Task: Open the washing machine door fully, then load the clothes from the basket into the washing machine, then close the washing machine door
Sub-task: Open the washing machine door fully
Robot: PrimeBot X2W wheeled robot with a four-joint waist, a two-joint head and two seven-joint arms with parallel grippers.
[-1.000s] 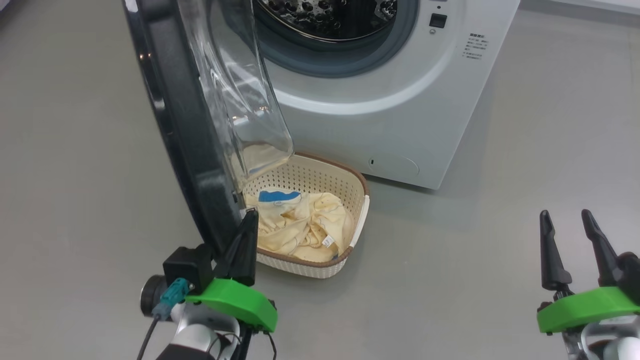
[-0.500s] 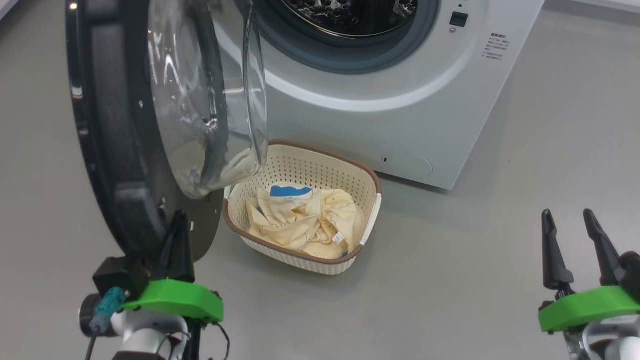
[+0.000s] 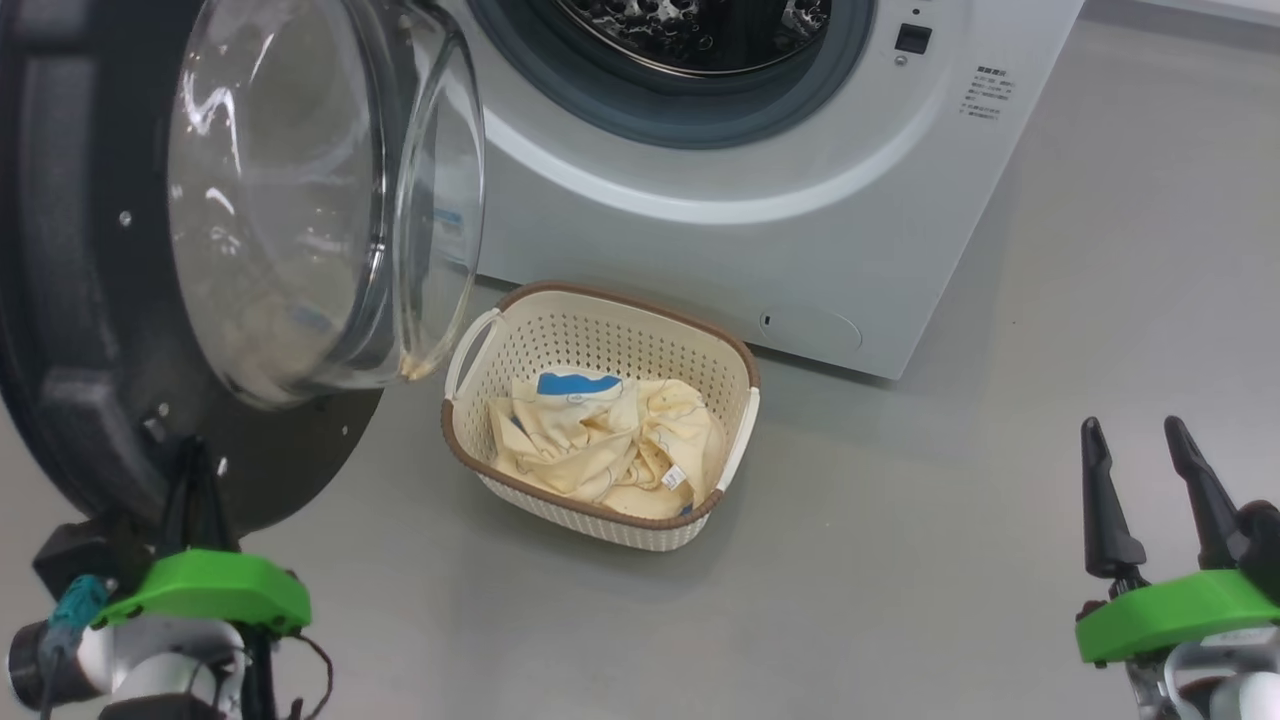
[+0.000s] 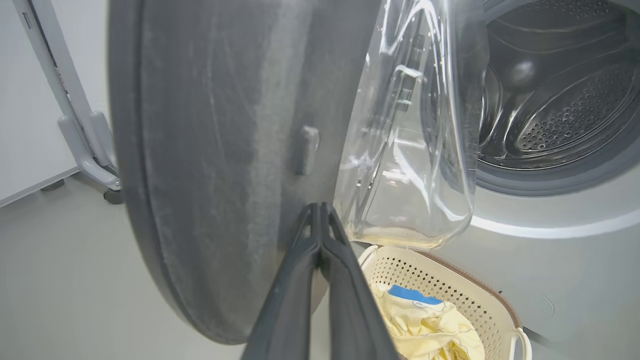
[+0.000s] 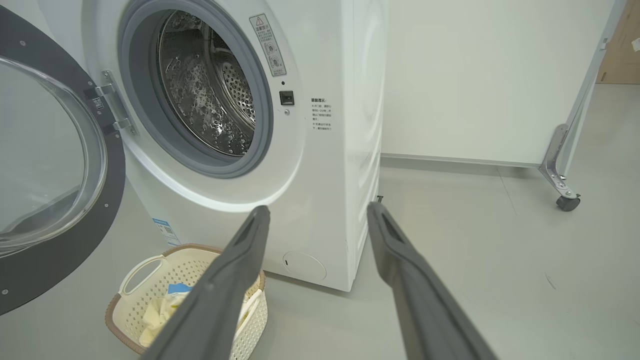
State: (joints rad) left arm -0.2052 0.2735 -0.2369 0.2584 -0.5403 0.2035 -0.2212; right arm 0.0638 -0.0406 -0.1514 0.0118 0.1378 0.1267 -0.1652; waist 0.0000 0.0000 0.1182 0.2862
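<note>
Head view: closed left claw (image 3: 196,452) by open door (image 3: 62,300).

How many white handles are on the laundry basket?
2: the left handle beside the washing machine door, the right handle on the basket's opposite end.

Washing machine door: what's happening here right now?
The left gripper, shut, has its tips at the lower inner rim of the door, which stands wide open. The clothes lie in the basket on the floor before the washing machine, not yet loaded. The right gripper hangs open and empty at the right.
</note>
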